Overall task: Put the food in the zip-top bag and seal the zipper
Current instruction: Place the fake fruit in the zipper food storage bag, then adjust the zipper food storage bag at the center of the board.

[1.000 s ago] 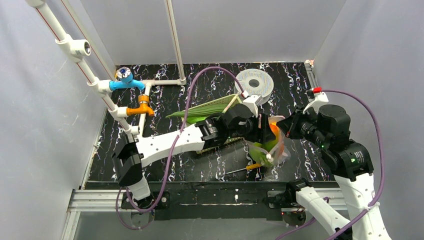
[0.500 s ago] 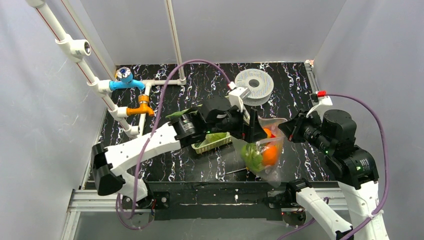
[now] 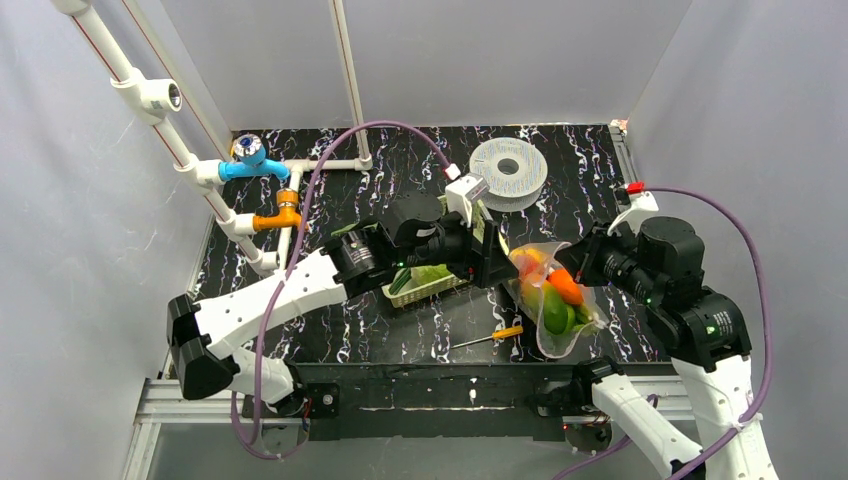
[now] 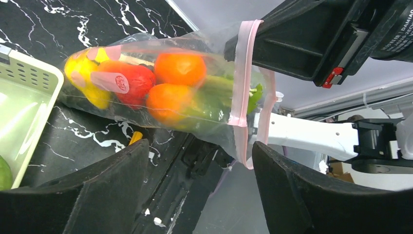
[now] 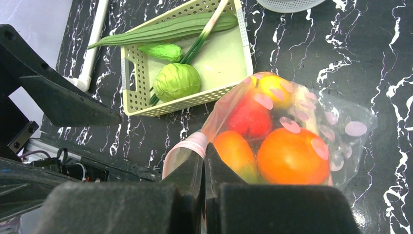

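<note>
The clear zip-top bag (image 3: pixel 555 300) hangs from my right gripper (image 3: pixel 572 265), which is shut on its pinkish zipper strip (image 5: pixel 192 144). Inside are orange fruit (image 5: pixel 292 156), a red pepper (image 5: pixel 251 117) and a yellow pepper (image 5: pixel 272 85). My left gripper (image 3: pixel 495 262) is open and empty, just left of the bag. In the left wrist view its jaws (image 4: pixel 198 161) stand wide apart below the bag (image 4: pixel 160 92) and the zipper (image 4: pixel 241 83), not touching them. A cabbage (image 5: pixel 178 80), a leek (image 5: pixel 204 34) and a cucumber (image 5: pixel 165 51) lie in the pale-green basket (image 5: pixel 187 105).
The basket (image 3: pixel 425 292) sits partly under my left arm. A grey spool (image 3: pixel 508 172) stands at the back. A screwdriver with an orange handle (image 3: pixel 495 335) lies near the front edge. White pipes with a blue valve (image 3: pixel 250 160) and an orange valve (image 3: pixel 283 215) run along the left.
My left gripper has let go of the bag, opened and drawn back to the left. The bag has swung right and now hangs from the right gripper alone.
</note>
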Robot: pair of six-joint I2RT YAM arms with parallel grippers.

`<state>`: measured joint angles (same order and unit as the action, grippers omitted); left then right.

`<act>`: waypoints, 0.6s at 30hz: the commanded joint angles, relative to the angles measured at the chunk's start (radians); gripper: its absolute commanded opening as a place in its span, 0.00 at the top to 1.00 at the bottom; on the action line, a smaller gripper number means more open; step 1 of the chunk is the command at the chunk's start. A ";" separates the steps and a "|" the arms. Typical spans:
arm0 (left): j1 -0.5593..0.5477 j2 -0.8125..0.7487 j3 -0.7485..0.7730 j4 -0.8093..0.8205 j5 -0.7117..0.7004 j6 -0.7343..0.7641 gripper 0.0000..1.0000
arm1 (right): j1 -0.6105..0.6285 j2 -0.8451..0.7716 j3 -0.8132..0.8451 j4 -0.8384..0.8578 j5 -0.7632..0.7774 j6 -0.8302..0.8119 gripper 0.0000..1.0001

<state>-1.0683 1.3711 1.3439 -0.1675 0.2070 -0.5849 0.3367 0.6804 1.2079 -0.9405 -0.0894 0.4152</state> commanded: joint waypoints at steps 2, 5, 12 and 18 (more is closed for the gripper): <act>0.007 0.038 0.058 -0.063 0.006 0.048 0.25 | 0.002 -0.016 0.029 0.106 -0.046 0.014 0.99; -0.015 0.058 0.031 -0.063 0.019 0.060 0.21 | 0.002 -0.016 0.016 0.111 -0.059 0.016 0.99; -0.076 0.085 -0.021 -0.046 -0.045 0.068 0.21 | 0.002 -0.004 0.027 0.108 -0.036 -0.006 0.99; -0.088 0.084 -0.071 -0.070 -0.213 0.053 0.46 | 0.003 -0.020 0.006 0.120 -0.045 0.002 0.99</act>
<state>-1.1572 1.4665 1.2905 -0.2120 0.1301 -0.5349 0.3367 0.6755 1.2076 -0.9333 -0.1162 0.4160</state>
